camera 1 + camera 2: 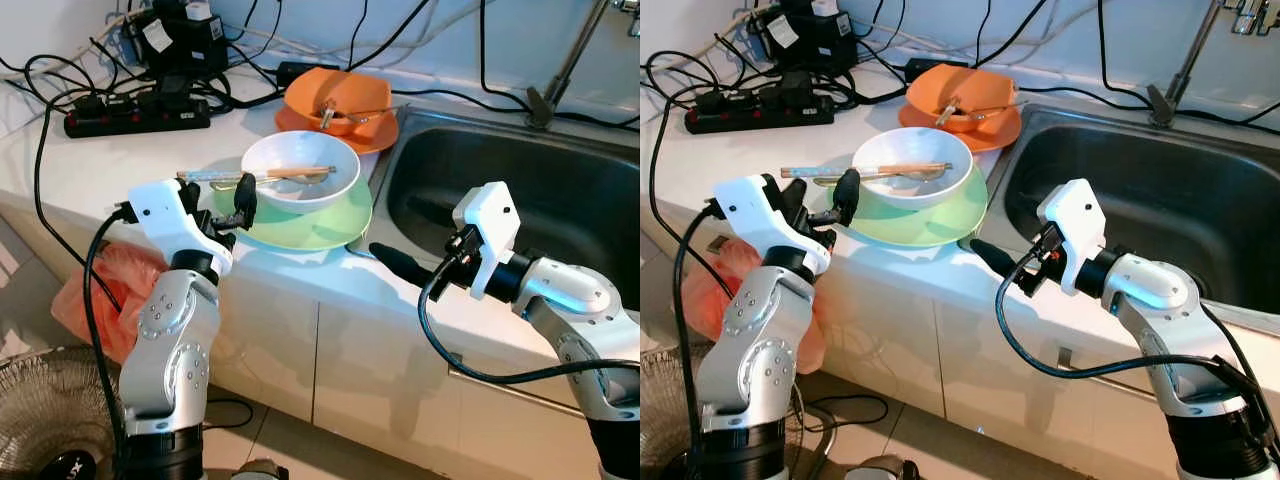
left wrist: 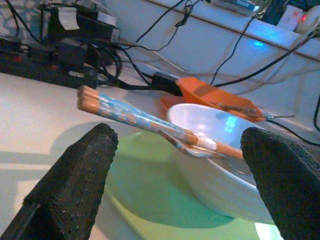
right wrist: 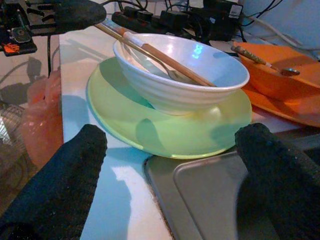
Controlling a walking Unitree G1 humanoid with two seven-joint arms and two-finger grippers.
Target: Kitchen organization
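White bowl [image 1: 300, 169] on green plate [image 1: 310, 225], at surface's front edge beside sink [image 1: 520, 190]. Chopsticks [image 1: 255, 175] across bowl rim, long axis along that edge, handles toward left end effector [image 1: 240, 205]: nearer, fingers apart. Right end effector [image 1: 395, 262] open too, at plate's sink side.
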